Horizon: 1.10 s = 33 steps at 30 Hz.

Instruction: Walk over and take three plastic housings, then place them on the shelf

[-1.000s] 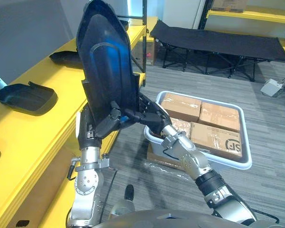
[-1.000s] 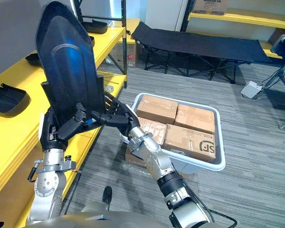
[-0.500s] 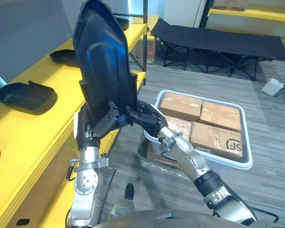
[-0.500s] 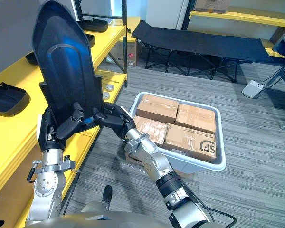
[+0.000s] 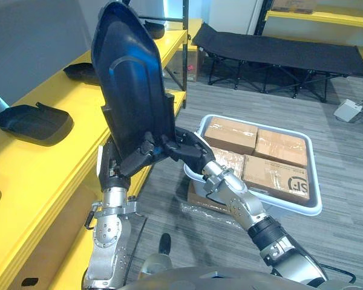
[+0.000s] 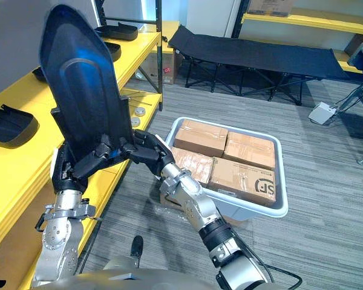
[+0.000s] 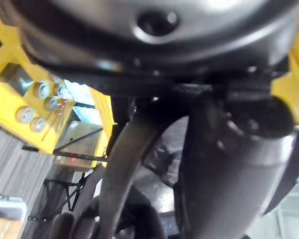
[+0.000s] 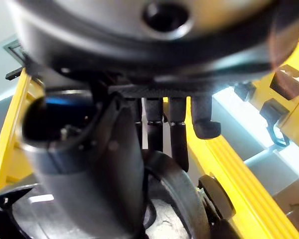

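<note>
A large black plastic housing stands upright between both hands, beside the yellow shelf. My left hand holds its lower left part from below, fingers curled over the face. From the right, my right hand grips the lower right edge. In the right wrist view its fingers curl over the housing's dark rim. Several more black housings lie on the shelf top, and a further one sits at the far end.
A white bin packed with cardboard boxes sits on the carpet just right of my arms. A black folding cot stands farther back. Small round parts lie on the shelf's lower level.
My right hand's fingers have curled shut on the housing's lower right edge. The housing's top has leaned slightly left, toward the shelf.
</note>
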Tool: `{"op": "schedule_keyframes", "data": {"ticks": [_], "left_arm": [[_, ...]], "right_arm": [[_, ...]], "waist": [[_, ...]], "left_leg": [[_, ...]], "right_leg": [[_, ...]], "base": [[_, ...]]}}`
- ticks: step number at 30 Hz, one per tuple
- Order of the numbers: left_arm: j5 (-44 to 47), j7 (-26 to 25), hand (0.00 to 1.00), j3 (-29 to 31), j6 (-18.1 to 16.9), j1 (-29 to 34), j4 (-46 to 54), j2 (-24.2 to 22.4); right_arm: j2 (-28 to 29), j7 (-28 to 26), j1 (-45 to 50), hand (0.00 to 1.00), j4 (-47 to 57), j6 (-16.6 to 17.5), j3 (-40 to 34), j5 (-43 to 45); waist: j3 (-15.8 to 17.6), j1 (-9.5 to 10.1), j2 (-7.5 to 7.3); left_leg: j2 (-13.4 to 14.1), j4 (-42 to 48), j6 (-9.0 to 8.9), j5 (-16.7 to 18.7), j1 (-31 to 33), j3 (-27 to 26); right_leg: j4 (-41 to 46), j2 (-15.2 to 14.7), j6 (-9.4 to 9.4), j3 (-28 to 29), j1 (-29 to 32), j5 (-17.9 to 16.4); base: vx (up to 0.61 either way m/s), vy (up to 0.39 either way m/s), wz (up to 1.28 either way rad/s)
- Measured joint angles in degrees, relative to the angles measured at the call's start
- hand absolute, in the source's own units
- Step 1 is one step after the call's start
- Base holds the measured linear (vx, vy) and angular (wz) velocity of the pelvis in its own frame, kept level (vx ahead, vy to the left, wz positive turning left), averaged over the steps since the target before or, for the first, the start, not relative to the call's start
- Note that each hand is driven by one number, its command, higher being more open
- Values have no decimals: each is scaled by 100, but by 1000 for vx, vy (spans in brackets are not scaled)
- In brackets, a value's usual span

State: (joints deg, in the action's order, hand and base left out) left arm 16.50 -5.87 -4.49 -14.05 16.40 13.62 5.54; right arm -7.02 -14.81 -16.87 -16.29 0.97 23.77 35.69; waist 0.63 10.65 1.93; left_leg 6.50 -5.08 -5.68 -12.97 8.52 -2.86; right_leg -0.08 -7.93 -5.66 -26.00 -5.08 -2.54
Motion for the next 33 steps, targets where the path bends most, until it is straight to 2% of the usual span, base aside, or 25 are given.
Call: {"op": "schedule_keyframes", "data": {"ticks": [5, 9, 13, 26, 33], "left_arm": [[636, 446, 100, -41, 82, 27, -21, 15], [1057, 934, 100, -259, 85, 30, 10, 19], [1369, 1205, 100, -269, 183, 31, 9, 0], [1458, 1212, 100, -118, 196, 30, 10, -82], [968, 802, 100, 59, 319, 24, 15, -124]], "right_arm": [[2, -17, -1, 0, -100, 122, -147, -57], [12, -7, 2, 0, -236, 119, -229, -103], [6, -15, 3, 0, -354, 118, -256, -101], [15, -69, 22, 0, -354, 118, -242, -107], [19, -90, 75, 0, -354, 119, -167, -166]], "waist": [[1, 3, 1], [2, -2, 3], [1, -17, 7], [0, 3, 9], [0, 3, 9]], "left_leg": [[0, 1, 0, 0, -1, -4], [1, 0, 0, 0, -3, -14], [6, 1, -2, 2, -6, -31], [4, -1, -7, 7, -7, -40], [5, 2, -7, 7, -7, -40]], "right_leg": [[-1, 0, 0, 5, 2, 0], [-2, 0, 0, 19, 7, 0], [-3, 1, 0, 37, 15, 1], [-6, -1, 0, 42, 15, 0], [-8, -1, 1, 42, 16, 0]], "base": [[0, 0, 0], [0, 0, 0], [0, 0, 0], [0, 0, 0], [0, 0, 0]]}}
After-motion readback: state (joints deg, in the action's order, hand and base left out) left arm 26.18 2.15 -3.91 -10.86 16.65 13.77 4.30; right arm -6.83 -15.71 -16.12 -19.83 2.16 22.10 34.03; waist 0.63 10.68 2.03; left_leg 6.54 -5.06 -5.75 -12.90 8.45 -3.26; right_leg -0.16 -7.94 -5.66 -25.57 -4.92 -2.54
